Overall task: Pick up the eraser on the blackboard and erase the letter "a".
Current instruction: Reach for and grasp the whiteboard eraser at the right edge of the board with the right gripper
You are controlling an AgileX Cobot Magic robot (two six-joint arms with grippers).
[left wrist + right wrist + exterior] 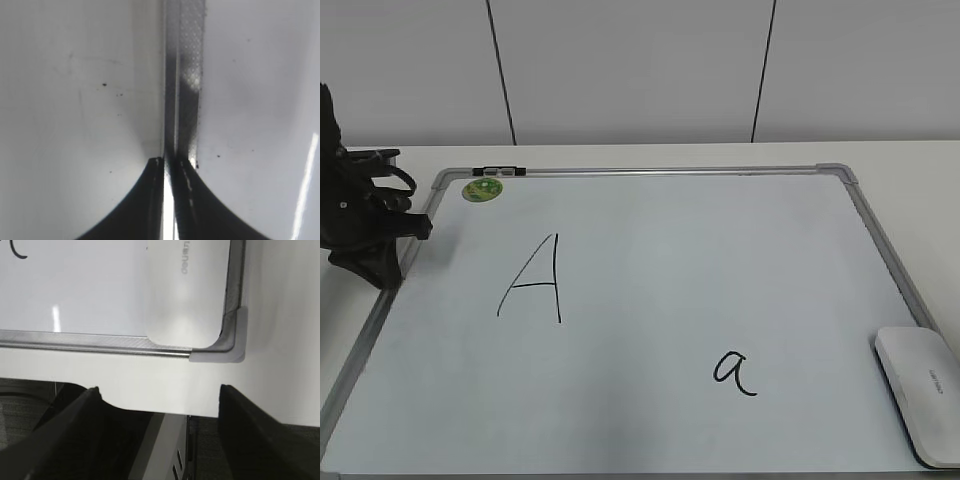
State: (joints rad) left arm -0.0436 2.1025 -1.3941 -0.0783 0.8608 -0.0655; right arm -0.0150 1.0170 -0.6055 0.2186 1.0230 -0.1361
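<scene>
The blackboard (650,260) is a white board with a silver frame lying flat on the table. The white eraser (921,390) lies on its front right corner; it also shows in the right wrist view (185,295). The small letter "a" (734,371) is written in black left of the eraser; a bit of it shows in the right wrist view (19,250). My left gripper (382,262) is shut and empty, its tips (170,162) resting at the board's left frame. My right gripper (159,390) is open and empty, just off the table's front edge below the eraser, out of the exterior view.
A larger capital "A" (535,280) is written on the board's left half. A round green magnet (482,188) and a black clip (500,171) sit at the board's far left corner. A grey corner piece (232,340) caps the frame by the eraser.
</scene>
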